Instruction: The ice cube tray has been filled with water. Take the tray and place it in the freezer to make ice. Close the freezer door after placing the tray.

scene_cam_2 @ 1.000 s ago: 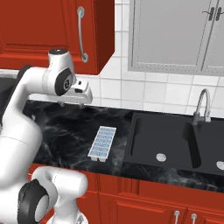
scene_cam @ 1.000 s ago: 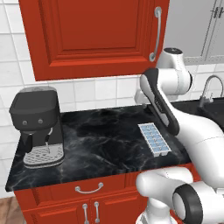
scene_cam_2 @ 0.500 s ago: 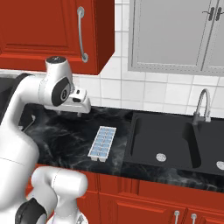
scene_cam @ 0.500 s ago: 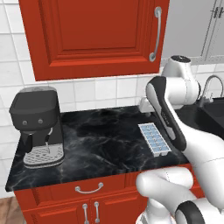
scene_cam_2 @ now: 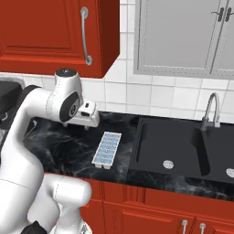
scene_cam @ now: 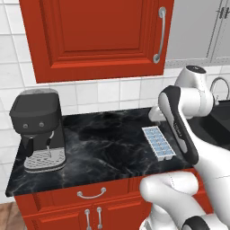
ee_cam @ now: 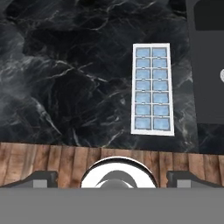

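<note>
The ice cube tray (ee_cam: pixel 152 89) lies flat on the black marble table (ee_cam: pixel 65 78), right of centre in the hand view, above and apart from the jaws, which stand wide and hold nothing.

One small flat pale grey ice cube tray (ee_cam: pixel 152 89) lies on the black marble counter (ee_cam: pixel 65 78), holding fourteen square cells of pale blue water (ee_cam: pixel 151 87) (two rows of seven). One black coffee machine (scene_cam: pixel 38 128) stands at the counter's left end. One black sink (scene_cam_2: pixel 183 148) carries one curved metal tap (scene_cam_2: pixel 210 109). Red cabinets: one upper door (scene_cam: pixel 96 36) in the left base view, with one metal handle (scene_cam: pixel 159 33). Grey upper doors (scene_cam_2: pixel 183 36): two.
</note>
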